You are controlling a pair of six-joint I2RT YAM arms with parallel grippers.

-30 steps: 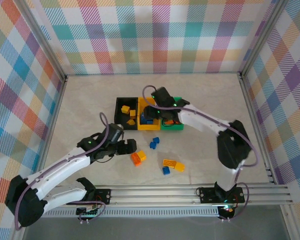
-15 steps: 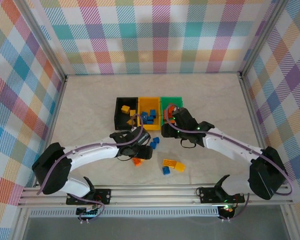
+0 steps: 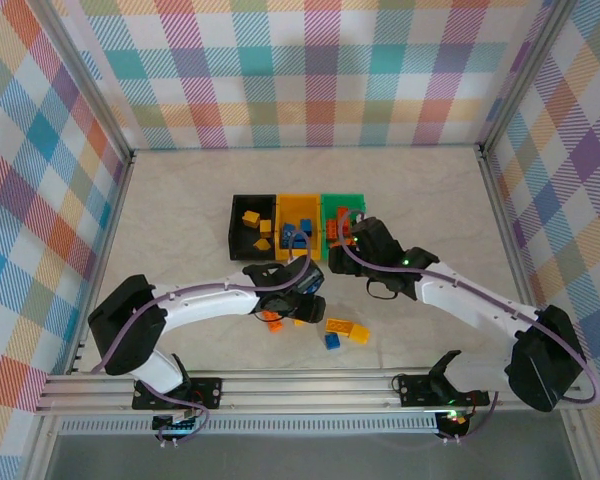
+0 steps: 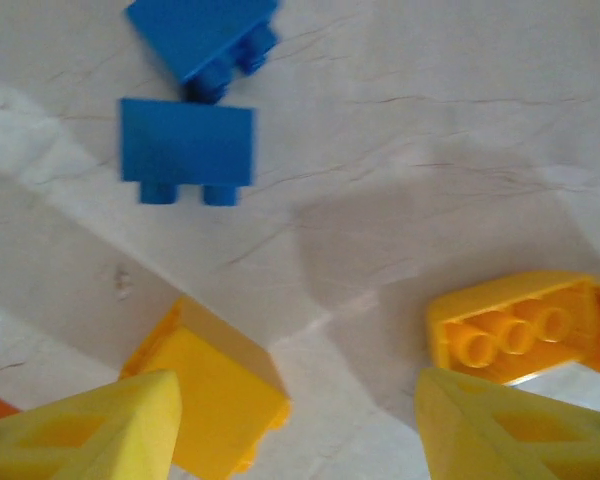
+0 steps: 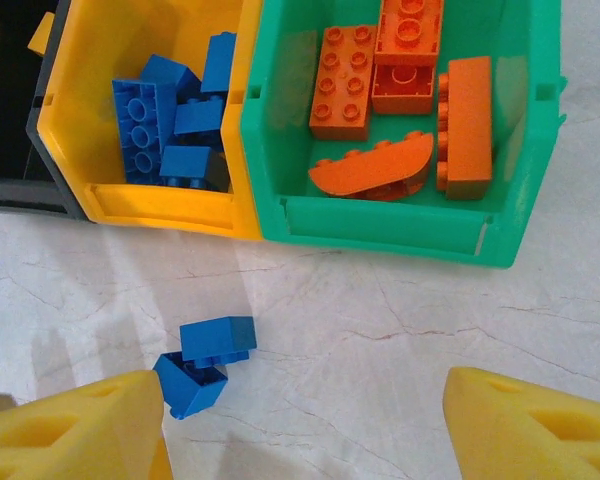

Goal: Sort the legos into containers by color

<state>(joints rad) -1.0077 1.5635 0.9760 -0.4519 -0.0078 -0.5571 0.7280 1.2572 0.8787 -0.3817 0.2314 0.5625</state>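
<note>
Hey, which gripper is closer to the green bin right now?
Right. The right gripper is just in front of the green bin; the left gripper is farther away, above loose yellow bricks and blue bricks.

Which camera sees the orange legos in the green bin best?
The right wrist view: the orange legos lie close and sharp inside the green bin. The top view shows them tiny, partly hidden by the right arm.
</note>
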